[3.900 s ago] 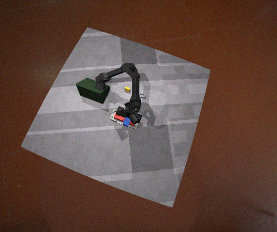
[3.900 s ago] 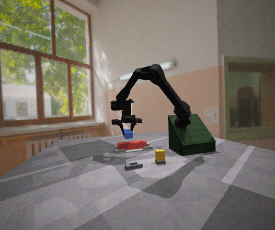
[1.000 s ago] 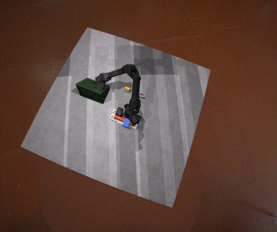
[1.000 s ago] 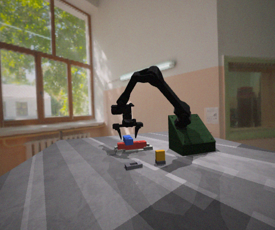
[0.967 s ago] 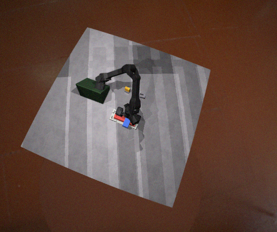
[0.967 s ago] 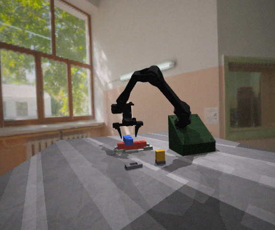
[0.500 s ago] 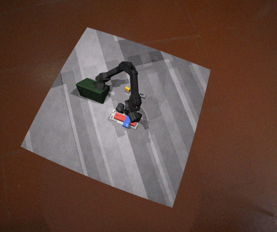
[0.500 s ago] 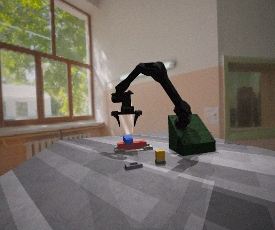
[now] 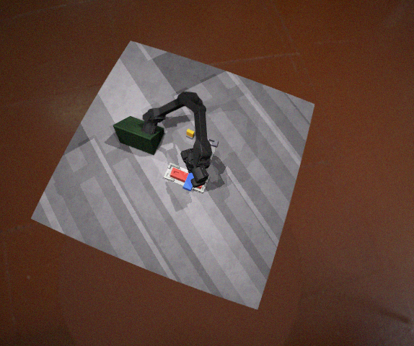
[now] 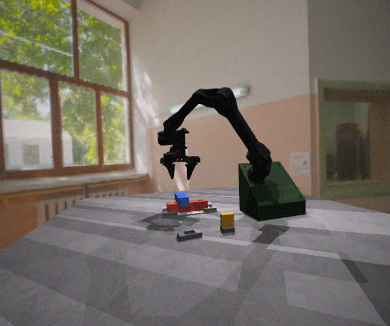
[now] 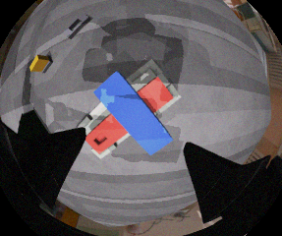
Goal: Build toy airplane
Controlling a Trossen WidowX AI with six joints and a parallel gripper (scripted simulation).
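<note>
Nearest the lens, see the gripper [image 9: 199, 179] [image 10: 180, 179] [image 11: 136, 142] spread wide, with nothing pinched, above and apart from the blue wing [image 9: 188, 182] [image 10: 181, 198] [image 11: 133, 113]. Below that, crossing from upper left to lower right of the wrist view, across the red fuselage [image 9: 178, 174] [image 10: 198, 205] [image 11: 155, 94] in the pale cradle [image 9: 166, 174] [image 10: 212, 209] [image 11: 177, 96]; looks set on top, but cannot tell whether fully down. Note the tail socket [image 11: 100, 141] bare at the lower left of the wing. Farther out, find the yellow tail fin [image 9: 190, 132] [image 10: 227, 220] [image 11: 39, 63] upright in a dark stand [image 10: 227, 229] [image 11: 47, 65], long axis seemingly vertical, toward the upper left of the wrist view and at lower right from the gripper in the exterior view. Probably calls for travel that way next, high past the wing, then a straight descent over the fin. Beyond, at upper left, leave alone the grey slotted holder [image 9: 216, 143] [image 10: 193, 236] [image 11: 82, 27].
</note>
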